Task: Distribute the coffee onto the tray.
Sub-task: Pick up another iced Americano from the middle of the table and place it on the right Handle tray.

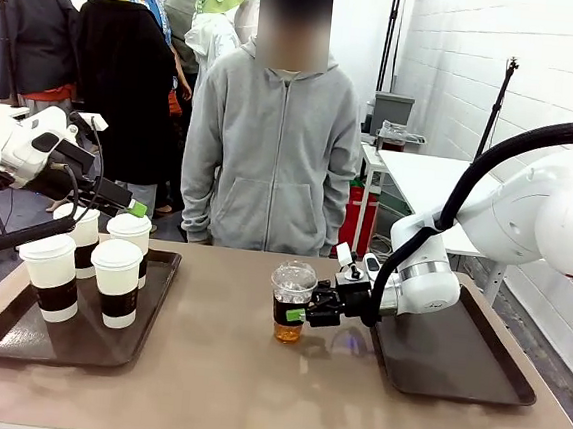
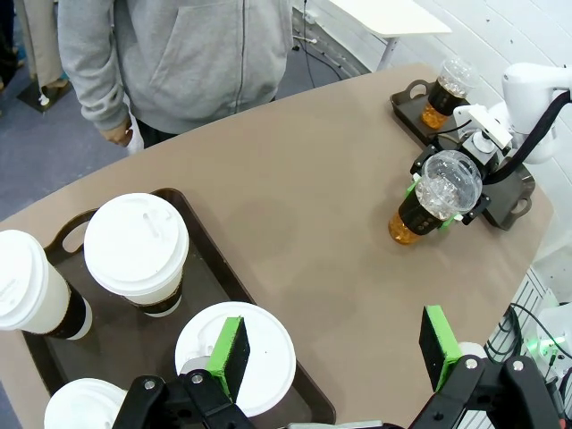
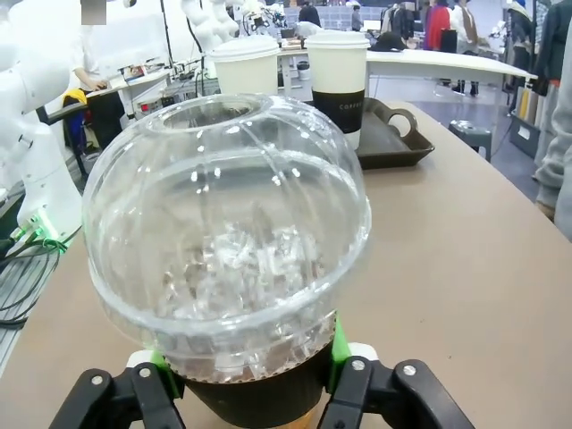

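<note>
My right hand [image 1: 306, 310] is clenched around the clear dome-lidded plastic cup [image 1: 291, 301] mid-counter [image 1: 253, 372]; my left hand [image 2: 335, 357] hovers released over the white-lidded paper cups [image 2: 136, 250].

4 paper cups [image 1: 117, 280], 2 clear cups [image 2: 433, 197], 2 trays [image 1: 458, 375], 1 person [image 1: 273, 143] at the table.

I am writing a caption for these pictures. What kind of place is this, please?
Probably a robot demonstration space in a large hall or lab, not a café. A person stands at the far side of the table, a white painted block wall is behind, and more work tables stand farther off.
</note>
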`<state>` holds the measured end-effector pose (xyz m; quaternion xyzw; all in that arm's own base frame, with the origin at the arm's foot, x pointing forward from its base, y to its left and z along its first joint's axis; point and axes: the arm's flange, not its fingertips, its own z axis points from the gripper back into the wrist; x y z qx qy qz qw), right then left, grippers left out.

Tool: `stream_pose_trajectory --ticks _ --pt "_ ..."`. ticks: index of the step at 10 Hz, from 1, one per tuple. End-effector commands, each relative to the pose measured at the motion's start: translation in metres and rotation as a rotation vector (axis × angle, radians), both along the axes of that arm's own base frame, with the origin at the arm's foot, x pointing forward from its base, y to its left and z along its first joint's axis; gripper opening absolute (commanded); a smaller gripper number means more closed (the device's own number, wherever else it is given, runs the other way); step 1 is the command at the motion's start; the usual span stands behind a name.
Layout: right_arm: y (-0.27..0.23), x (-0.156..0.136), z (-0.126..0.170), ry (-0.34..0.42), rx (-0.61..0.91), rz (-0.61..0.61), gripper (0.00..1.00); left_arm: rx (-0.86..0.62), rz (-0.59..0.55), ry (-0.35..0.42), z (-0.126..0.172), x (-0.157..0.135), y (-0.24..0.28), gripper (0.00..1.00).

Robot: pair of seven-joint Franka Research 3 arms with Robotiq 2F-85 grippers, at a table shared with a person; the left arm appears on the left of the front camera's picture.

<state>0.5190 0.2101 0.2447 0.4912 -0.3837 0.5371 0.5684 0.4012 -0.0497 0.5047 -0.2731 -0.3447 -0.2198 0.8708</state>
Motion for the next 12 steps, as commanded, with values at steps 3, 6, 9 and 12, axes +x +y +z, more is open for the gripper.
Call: stream_pose_trajectory --ticks 3,6,9,12 --pt "-0.002 -0.002 0.011 0.025 0.019 0.027 0.56 -0.010 -0.019 -0.014 -0.002 0.003 0.002 1.00" --pt "-0.026 -0.020 0.049 0.045 0.011 0.033 0.56 -0.010 -0.019 -0.014 -0.002 0.003 0.002 1.00" --pt "-0.065 -0.041 0.079 0.068 -0.042 0.057 0.56 -0.010 -0.019 -0.014 -0.002 0.003 0.002 1.00" --pt "-0.120 -0.061 0.096 0.022 -0.037 -0.037 0.56 -0.010 -0.019 -0.014 -0.002 0.003 0.002 1.00"
